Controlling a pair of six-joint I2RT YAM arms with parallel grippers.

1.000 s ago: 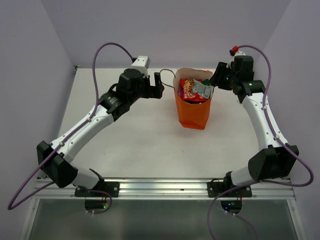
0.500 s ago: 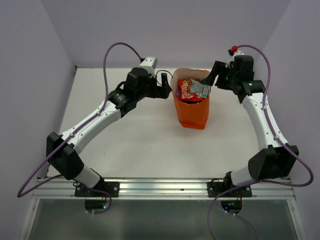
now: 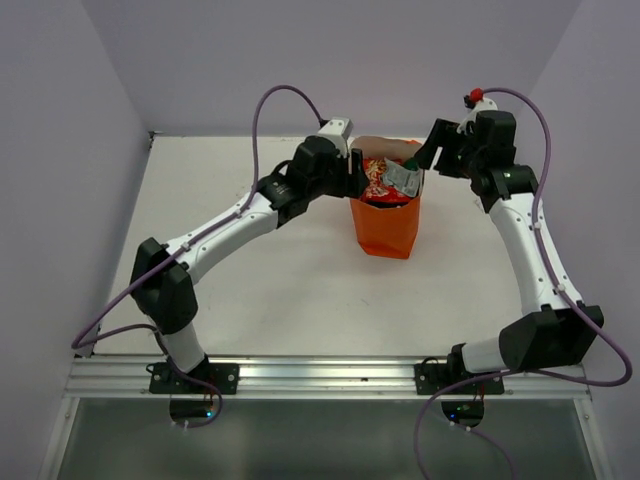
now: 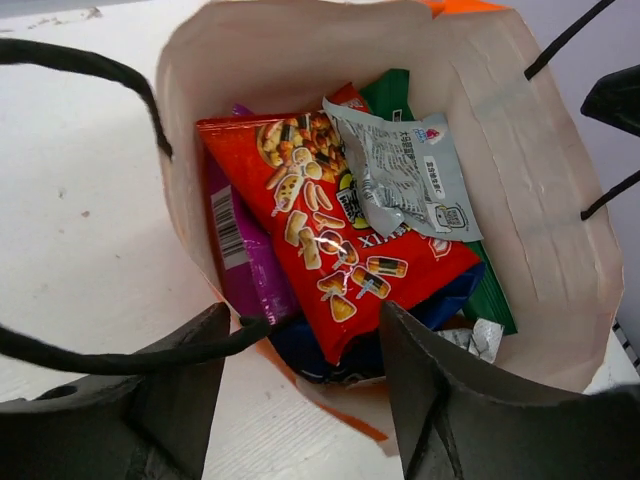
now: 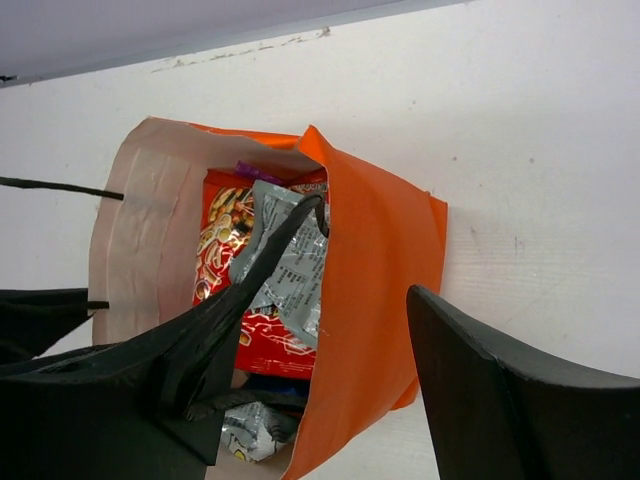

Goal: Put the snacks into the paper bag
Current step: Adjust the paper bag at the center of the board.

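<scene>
Left wrist cam looked at a slant into the orange paper bag (image 4: 540, 200), which stood on the white table (image 4: 80, 200). All the snacks were inside: red packet (image 4: 330, 240) on top, silver-grey packet (image 4: 400, 170) lying over it, purple one (image 4: 250, 280), blue one, green one and another silver one tucked underneath. Left gripper (image 4: 302, 330) sat spread wide at the near rim, holding nothing. Right gripper (image 5: 365, 250) was spread too, one finger inside the bag, one outside its orange wall.

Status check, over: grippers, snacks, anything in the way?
Left gripper open at the paper bag rim. Right gripper open, straddling its wall. All snacks inside. Black cord handle drapes against the left gripper.
</scene>
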